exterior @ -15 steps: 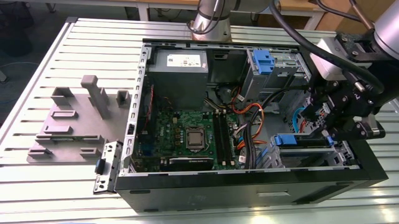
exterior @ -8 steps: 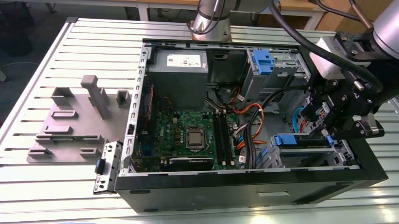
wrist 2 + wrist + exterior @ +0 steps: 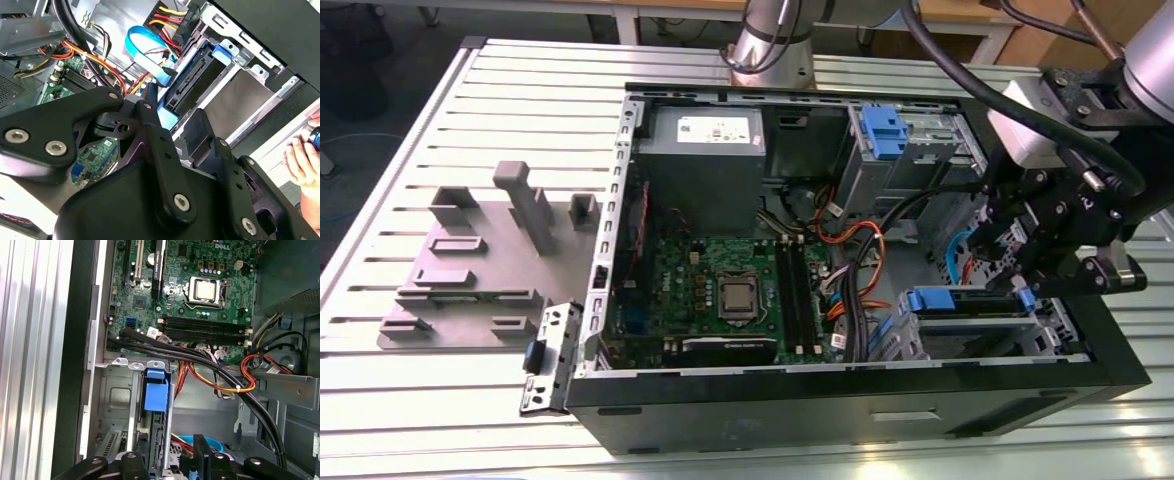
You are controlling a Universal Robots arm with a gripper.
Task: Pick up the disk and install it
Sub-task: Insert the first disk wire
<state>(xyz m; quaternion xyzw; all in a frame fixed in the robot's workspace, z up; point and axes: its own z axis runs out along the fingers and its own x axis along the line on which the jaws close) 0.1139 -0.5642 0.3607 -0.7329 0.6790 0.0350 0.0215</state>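
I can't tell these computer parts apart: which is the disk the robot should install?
Find the open black computer case, then its near corner on the exterior view's right, by the gripper. The disk sits in the metal cage there, blue handle showing; the other blue carrier is farther back, nearer the grey power-supply box.

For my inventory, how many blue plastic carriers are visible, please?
2 in the exterior view: the upper blue plastic carrier and the lower blue plastic carrier; others may be hidden.
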